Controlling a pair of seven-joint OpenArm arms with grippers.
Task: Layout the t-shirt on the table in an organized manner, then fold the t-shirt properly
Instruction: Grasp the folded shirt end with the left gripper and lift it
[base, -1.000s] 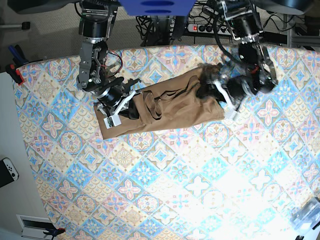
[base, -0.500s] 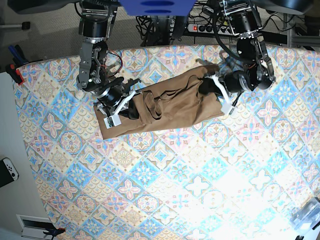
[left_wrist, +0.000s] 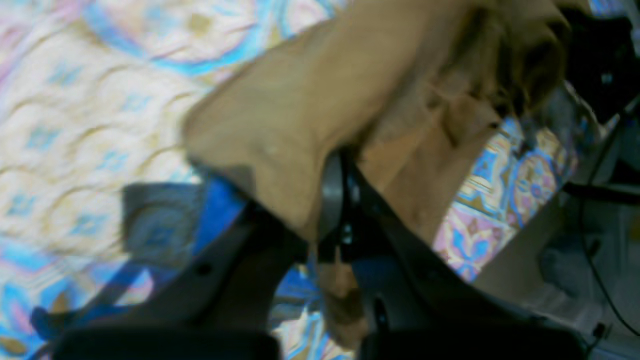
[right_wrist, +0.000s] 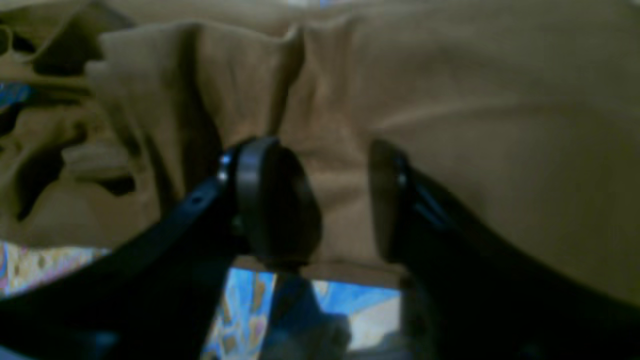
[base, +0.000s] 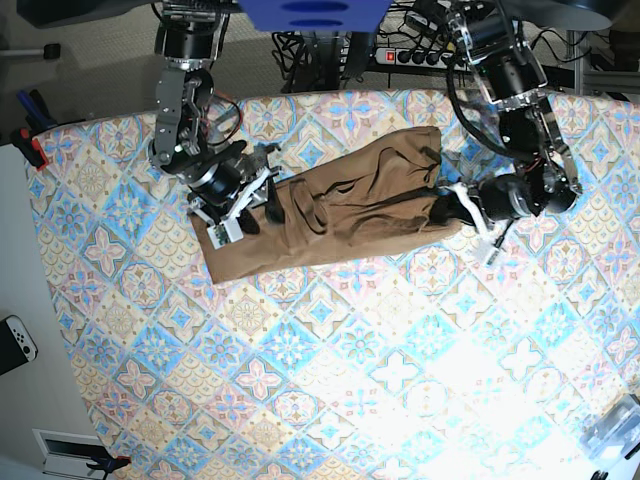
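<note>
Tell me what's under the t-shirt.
Under the t-shirt only the patterned table shows, around its edges. The part beneath the cloth is covered, so anything else there cannot be seen.

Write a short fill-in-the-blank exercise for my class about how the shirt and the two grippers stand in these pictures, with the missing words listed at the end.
1. The t-shirt lying on the table is plain tan-brown with no ____.
2. The left gripper is ____ on an edge of the shirt.
3. The right gripper has its jaws ____, with shirt cloth showing between them.
4. In the base view, the left gripper is at the shirt's ____ end.

Missing words: print; shut; open; right
</note>
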